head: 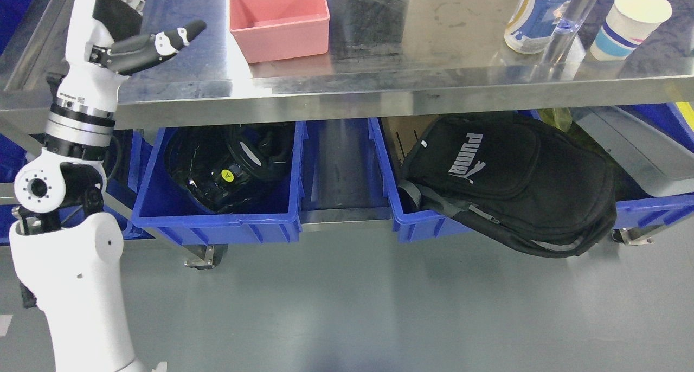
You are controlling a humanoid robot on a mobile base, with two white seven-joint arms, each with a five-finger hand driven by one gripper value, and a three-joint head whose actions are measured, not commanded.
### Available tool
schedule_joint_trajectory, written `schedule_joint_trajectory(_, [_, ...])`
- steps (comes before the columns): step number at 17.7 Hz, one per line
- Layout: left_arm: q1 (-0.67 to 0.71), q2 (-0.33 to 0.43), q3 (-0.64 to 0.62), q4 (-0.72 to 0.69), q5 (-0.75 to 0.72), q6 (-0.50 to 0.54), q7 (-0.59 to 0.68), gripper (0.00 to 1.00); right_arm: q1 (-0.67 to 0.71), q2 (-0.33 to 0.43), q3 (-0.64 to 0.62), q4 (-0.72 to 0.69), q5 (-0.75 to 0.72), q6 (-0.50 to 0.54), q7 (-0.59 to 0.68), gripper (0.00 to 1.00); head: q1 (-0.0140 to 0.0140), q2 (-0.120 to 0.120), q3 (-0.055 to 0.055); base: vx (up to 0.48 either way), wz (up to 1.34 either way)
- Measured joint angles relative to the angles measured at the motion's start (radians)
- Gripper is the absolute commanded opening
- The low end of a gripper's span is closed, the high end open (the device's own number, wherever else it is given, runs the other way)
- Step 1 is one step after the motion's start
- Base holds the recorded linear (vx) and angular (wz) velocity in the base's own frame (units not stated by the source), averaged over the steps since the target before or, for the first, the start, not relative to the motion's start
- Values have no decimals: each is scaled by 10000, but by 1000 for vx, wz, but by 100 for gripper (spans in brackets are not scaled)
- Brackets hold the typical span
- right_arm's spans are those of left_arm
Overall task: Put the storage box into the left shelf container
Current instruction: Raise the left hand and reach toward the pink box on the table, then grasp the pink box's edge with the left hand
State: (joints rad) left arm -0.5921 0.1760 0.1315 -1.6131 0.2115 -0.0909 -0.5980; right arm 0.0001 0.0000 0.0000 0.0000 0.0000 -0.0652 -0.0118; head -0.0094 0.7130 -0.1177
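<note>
Head view: pink storage box (279,19) upright and empty on the steel table (379,84), just back from its front edge, bare metal on both sides. Left hand (133,27) raised at far left, apart from the box, thumb splayed toward it, fingers relaxed, grasping nothing. Below, left blue bin (217,220) holding black gear; right blue bin (428,225) under a black Puma backpack (515,182). Paper cup (629,25) and bottle (534,19) far right.
</note>
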Motion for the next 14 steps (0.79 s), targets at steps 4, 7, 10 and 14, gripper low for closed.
schedule_joint_trajectory(4, [-657,581,-529,561,-1353,45,-707,99,0,0,0,0,0,0,36,100,0,0,0,0,0])
schedule_joint_trajectory(7, [-1589,910,-1142,1190,-2145,88,-834,98,0,0,0,0,0,0,27,100,0,0,0,0,0])
schedule_joint_trajectory(10, [-2559,1100,-1967,1841,-2605,179,-1031,97,-1,0,0,0,0,0,7,100,0,0,0,0,0])
schedule_joint_trajectory(14, [-3465,1128,-3045,2782,-3186,391,-1536,98,-1,0,0,0,0,0,-6,100,0,0,0,0,0])
